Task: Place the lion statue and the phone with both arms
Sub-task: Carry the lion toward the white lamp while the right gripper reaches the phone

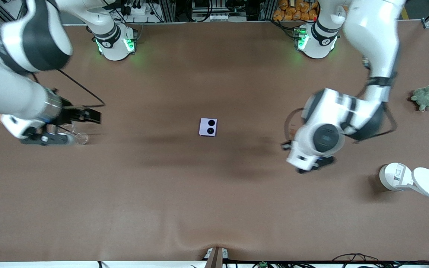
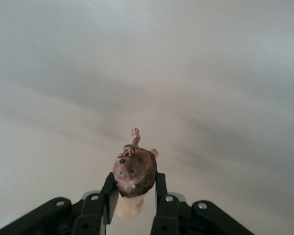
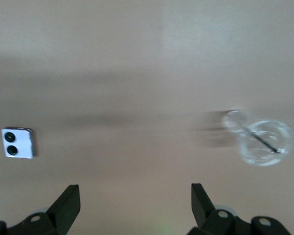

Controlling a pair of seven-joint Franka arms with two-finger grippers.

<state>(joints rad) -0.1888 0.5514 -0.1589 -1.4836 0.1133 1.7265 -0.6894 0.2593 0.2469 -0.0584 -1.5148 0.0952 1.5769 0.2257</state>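
Left hand [image 2: 132,196] clenched on lion statue [image 2: 134,172], up over bare bench [image 1: 214,208] at 3 o'clock from phone [image 1: 208,127]. Right hand [image 3: 134,200] released, nothing between its fingers, over glass cup [image 1: 81,138] at phone's 9 o'clock. Phone flat mid-bench, cameras up.

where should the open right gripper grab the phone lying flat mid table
Likely straight down from above, fingers across two facing side edges of the phone. It lies flat, camera circles up, thin and nearly square, with bare table all round. The right gripper is open; the left gripper already holds the lion statue.
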